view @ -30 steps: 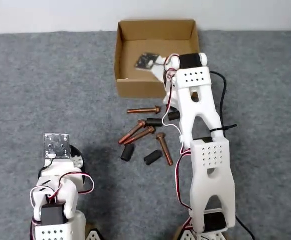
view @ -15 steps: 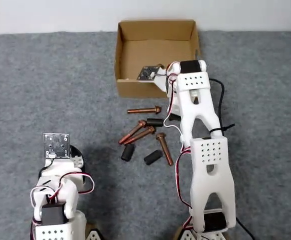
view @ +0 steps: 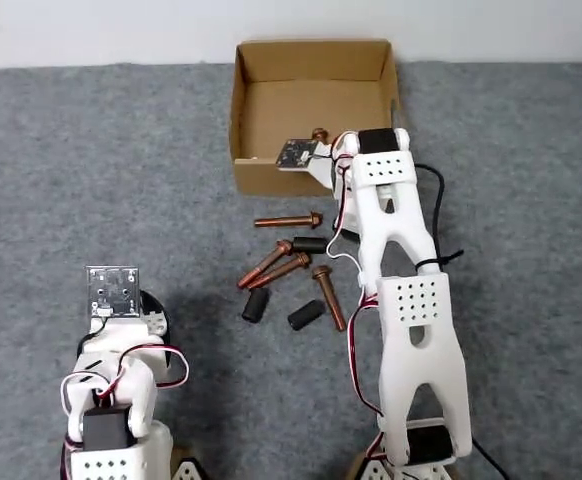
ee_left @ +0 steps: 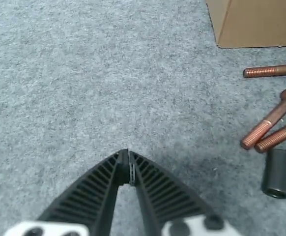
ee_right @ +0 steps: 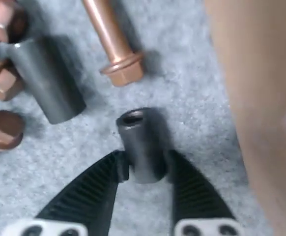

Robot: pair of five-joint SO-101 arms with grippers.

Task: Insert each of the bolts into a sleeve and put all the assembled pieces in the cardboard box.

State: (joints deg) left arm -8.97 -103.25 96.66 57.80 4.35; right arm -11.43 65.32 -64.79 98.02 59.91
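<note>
A dark cylindrical sleeve is pinched by the right gripper beside the brown cardboard box — copper bolts are scattered near. The fingers of the left gripper are pressed together.

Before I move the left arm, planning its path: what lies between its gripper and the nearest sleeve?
Bare carpet, in the left wrist view, between the left gripper and the sleeve; the bolts lie off that line.

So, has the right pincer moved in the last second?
Yes, the right pincer came down to the carpet in front of the cardboard box.
</note>
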